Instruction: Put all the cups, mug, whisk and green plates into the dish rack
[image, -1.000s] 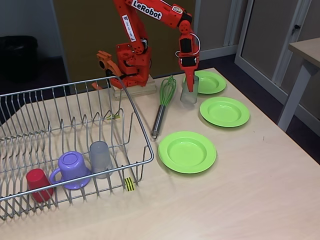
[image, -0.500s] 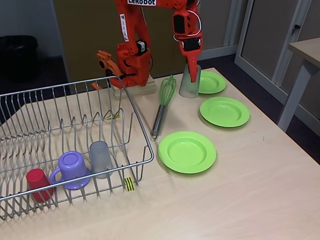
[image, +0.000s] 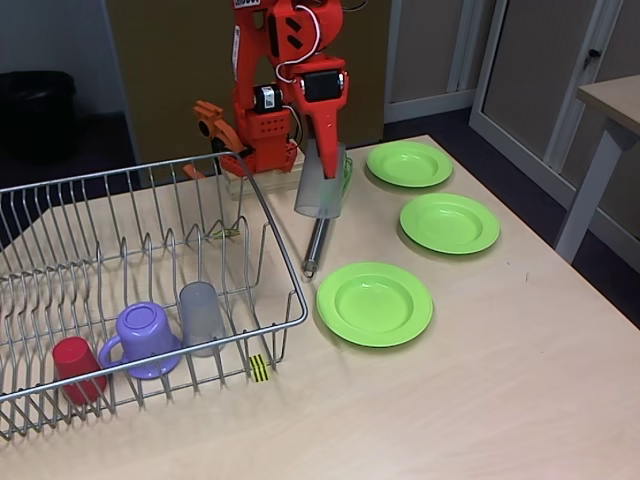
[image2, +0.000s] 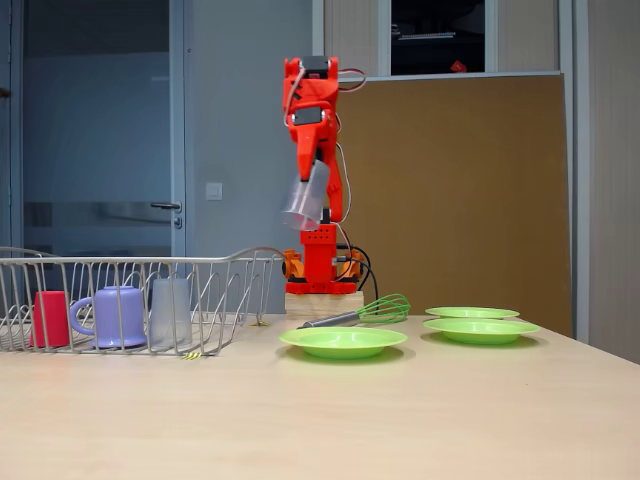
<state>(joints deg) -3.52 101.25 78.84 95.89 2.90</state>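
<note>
Item in hand: tumbler (image: 321, 182), translucent grey-blue plastic, no handle. Carried in the air, well above the counter (image: 480, 380), tilted with its wider mouth downward, between the whisk and the near corner of the dish rack (image: 150, 280). In the side-on fixed view the tumbler (image2: 306, 198) hangs high, over the gap between rack and plates.

Handling, as judged: light, thin-walled, stiff enough to hold shape but smooth and likely slippery; a hard squeeze could flex the wall. Best taken across the closed narrow end, both fingers outside, which looks to be the hold used here.

Jaws: the gripper (image: 326, 160) is clamped on the tumbler's upper wall; the gap is moderate, about the narrow end's width, though the exact finger placement is hard to make out.

Already in the rack, upside down: red cup (image: 76, 368), purple mug (image: 146, 338), second tumbler (image: 200, 316).

On the counter, not yet racked: whisk (image: 318, 240), partly hidden behind the carried tumbler; three green plates, far (image: 409, 163), middle (image: 449, 222), near (image: 374, 302), lying flat and apart from one another.
</note>
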